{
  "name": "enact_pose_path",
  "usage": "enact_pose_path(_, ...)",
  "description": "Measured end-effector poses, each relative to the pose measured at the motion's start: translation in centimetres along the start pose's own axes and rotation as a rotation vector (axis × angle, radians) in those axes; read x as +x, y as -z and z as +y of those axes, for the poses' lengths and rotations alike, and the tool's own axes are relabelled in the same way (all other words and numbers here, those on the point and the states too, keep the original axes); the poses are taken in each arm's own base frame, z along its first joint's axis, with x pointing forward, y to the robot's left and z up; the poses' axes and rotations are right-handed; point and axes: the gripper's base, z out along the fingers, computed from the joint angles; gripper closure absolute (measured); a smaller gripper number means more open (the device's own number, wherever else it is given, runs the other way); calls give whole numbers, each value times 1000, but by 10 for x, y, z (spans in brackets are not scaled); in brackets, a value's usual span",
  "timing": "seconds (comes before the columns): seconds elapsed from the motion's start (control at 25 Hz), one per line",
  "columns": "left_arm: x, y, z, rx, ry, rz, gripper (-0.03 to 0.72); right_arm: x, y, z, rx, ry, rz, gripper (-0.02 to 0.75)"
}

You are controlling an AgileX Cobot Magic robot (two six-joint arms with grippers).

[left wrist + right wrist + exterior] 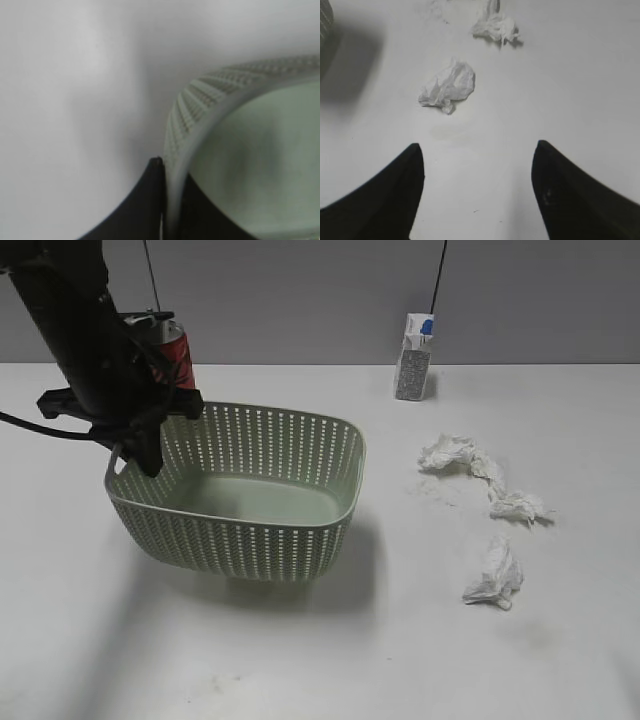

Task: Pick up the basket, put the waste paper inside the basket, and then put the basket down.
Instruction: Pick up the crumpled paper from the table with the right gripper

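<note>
One basket [250, 500], three paper wads [495, 575], one can [178, 355], one carton [413, 358].

Sage-green slotted basket [290, 530]; white waste paper [495, 575]; black hand [148, 452].

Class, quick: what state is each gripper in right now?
Left gripper: shut on the basket rim.
Right gripper: open, empty, above the table.
</note>
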Motion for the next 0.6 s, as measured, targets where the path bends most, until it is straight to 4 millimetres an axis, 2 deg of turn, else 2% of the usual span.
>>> enact_pose_path(0.16,0,0,1,-9,-5,-1,689,-33,-52,2,-55,23,188,230)
enact_pose_path(0.28,0,0,1,-9,-5,-1,689,-43,-96,15,-89,60,303,230)
enact_pose_path(0.44,0,0,1,-10,-5,-1,689,-37,-154,34,-58,53,394,230)
enact_pose_path(0.6,0,0,1,-10,-5,-1,689,-21,-201,42,14,14,469,251)
